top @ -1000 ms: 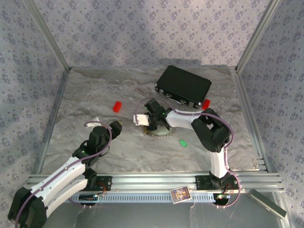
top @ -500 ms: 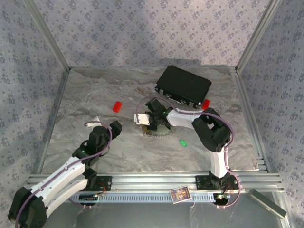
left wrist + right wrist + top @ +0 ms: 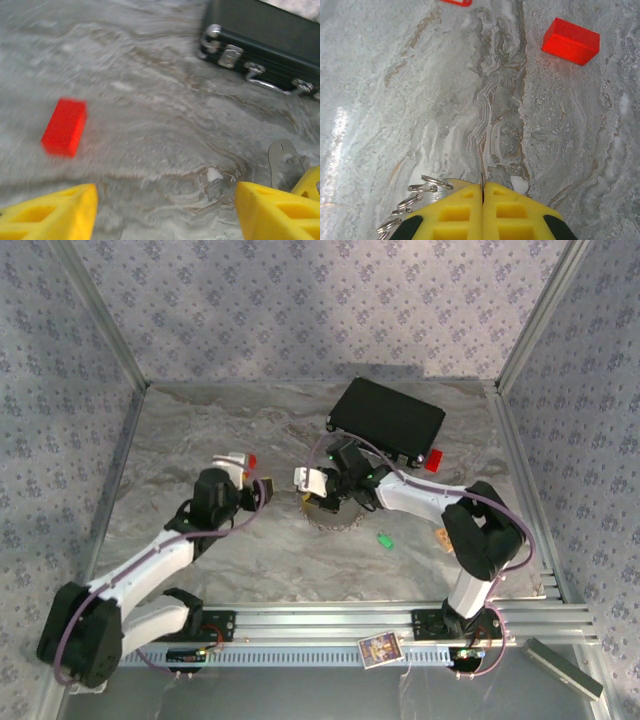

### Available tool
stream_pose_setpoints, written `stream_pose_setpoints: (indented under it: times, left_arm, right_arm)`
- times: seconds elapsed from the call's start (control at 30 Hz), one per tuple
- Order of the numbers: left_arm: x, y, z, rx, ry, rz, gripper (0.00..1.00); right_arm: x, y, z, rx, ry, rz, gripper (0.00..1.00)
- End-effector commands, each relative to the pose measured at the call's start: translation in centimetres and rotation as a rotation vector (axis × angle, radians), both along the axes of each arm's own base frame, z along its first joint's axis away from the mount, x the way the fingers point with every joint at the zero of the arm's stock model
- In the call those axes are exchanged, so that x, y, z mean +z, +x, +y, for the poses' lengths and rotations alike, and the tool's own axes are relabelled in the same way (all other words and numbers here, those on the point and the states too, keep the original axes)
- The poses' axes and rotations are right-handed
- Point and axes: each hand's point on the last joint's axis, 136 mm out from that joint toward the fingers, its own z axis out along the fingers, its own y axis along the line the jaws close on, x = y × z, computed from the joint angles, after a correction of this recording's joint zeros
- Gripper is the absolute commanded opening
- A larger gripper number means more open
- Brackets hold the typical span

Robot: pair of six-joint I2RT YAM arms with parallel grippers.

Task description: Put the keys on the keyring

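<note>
The right pincer (image 3: 483, 187) was shut tight, its two yellow fingers (image 3: 510, 212) pressed flat together with no gap. Small silvery loops of the keyring (image 3: 420, 194) poked out just beside the left finger. Part of it was pinched between the fingers. From above, that pincer (image 3: 322, 500) sat over the far-left part of the keyring (image 3: 338, 520). The keyring was held up above the middle of the grey marbled surface (image 3: 200, 430), in front of the black case (image 3: 388, 420). The green key (image 3: 383, 538) lay flat on the surface, near the keyring on its near-right side but not touching it.

The left pincer (image 3: 166, 195) stood open, its fingers well apart with bare surface between them and nothing in its hold. From above it (image 3: 262, 488) was to the left of the keyring, apart from it. A red block (image 3: 64, 126) lay beyond it to the left. A second red block (image 3: 433, 460) sat just beside the case's right corner.
</note>
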Motion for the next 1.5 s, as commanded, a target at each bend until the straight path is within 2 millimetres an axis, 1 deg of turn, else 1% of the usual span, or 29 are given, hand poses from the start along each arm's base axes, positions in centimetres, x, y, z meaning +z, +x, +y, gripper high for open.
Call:
stream_pose_setpoints:
  times: [0.0,0.07,0.13,0.3,0.4,0.53,0.63,0.73,0.9,1.0,1.13,1.23,1.47]
  left_arm:
    - [1.9,0.0,-3.9,-0.350,0.036,-0.101,0.62]
    - [1.3,-0.4,-5.1,-0.471,0.069,-0.108,0.55]
    - [0.7,-0.7,-5.6,-0.548,0.111,-0.121,0.51]
    - [-1.2,-3.0,-7.1,-0.778,0.233,-0.237,0.46]
    - [-2.0,-3.6,-8.1,-0.862,0.285,-0.266,0.46]
    - [-2.4,-3.3,-8.9,-0.903,0.313,-0.265,0.43]
    - [-2.8,-3.5,-9.4,-0.942,0.335,-0.266,0.41]
    - [-2.6,-3.8,-9.8,-0.968,0.322,-0.281,0.37]
    - [-2.0,-4.2,-10.5,-0.999,0.295,-0.316,0.35]
    - [-1.7,-4.6,-10.8,-1.020,0.280,-0.323,0.32]
    - [-0.7,-5.0,-11.5,-1.038,0.268,-0.360,0.32]
    - [-0.5,-5.0,-11.6,-1.042,0.271,-0.364,0.31]
    - [-0.5,-5.1,-11.8,-1.047,0.266,-0.365,0.22]
  right_arm:
    - [1.8,-0.3,-0.2,-0.002,0.089,0.032,0.00]
    - [2.1,-0.3,-0.4,-0.006,0.104,0.038,0.00]
    - [2.2,-0.4,-0.6,-0.007,0.114,0.042,0.00]
    - [2.9,-0.8,-1.0,-0.006,0.152,0.048,0.00]
    - [3.2,-1.0,-1.1,-0.002,0.167,0.050,0.00]
    - [3.5,-1.4,-1.2,0.006,0.174,0.056,0.00]
    - [3.9,-1.7,-1.3,0.012,0.182,0.053,0.00]
    - [4.2,-1.8,-1.3,0.014,0.187,0.050,0.00]
    - [4.4,-2.2,-1.1,0.026,0.189,0.050,0.00]
    - [4.4,-2.3,-0.9,0.028,0.186,0.047,0.00]
    - [4.5,-2.5,-0.7,0.034,0.178,0.040,0.00]
    - [4.8,-2.7,-0.4,0.043,0.183,0.035,0.00]
    - [5.2,-2.9,-0.2,0.055,0.195,0.037,0.00]
